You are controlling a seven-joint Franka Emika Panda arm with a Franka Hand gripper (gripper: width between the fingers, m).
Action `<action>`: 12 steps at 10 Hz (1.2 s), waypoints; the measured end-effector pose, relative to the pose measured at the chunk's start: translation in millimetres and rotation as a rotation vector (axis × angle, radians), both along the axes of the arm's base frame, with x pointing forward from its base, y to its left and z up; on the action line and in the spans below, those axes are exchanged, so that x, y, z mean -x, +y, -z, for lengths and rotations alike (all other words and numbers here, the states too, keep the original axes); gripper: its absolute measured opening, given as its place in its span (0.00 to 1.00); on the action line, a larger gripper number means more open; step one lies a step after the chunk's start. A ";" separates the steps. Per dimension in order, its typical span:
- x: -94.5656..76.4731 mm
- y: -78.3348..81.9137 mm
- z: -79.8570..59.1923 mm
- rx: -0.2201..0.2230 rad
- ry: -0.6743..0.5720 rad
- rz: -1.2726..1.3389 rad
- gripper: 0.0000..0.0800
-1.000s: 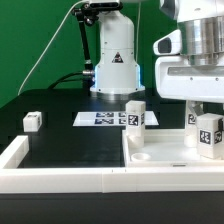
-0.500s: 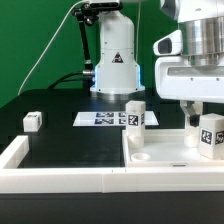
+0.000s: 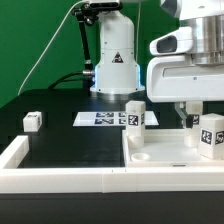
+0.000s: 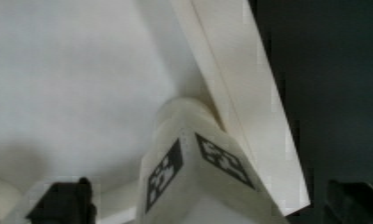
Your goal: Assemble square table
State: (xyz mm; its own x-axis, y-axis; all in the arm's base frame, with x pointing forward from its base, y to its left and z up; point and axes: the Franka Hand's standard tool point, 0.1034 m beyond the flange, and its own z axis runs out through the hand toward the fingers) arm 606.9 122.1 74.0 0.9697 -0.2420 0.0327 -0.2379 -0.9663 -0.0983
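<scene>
— What's nearest?
— The slab (image 3: 165, 160) lies flat at the black tabletop's (image 3: 70, 140) front edge, toward the exterior view's right.
— And the tool?
— My gripper (image 3: 190, 113) hangs over the slab's near corner on that side, jaws spread, gripping nothing. One leg (image 3: 210, 135) stands upright there, its long axis vertical, between the fingers (image 4: 67, 200) and touching neither. I'd lift straight up to clear it.
— Farther back?
— A second leg (image 3: 135, 115) at one of the slab's far corners.
</scene>
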 end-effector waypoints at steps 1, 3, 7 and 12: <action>-0.1 0.0 1.0 0.018 0.006 -0.136 0.81; -3.7 2.0 -0.2 0.040 0.013 -0.326 0.81; -5.4 1.5 -0.8 0.067 -0.019 -0.577 0.81; -5.6 -0.9 -0.1 0.071 -0.019 -0.607 0.36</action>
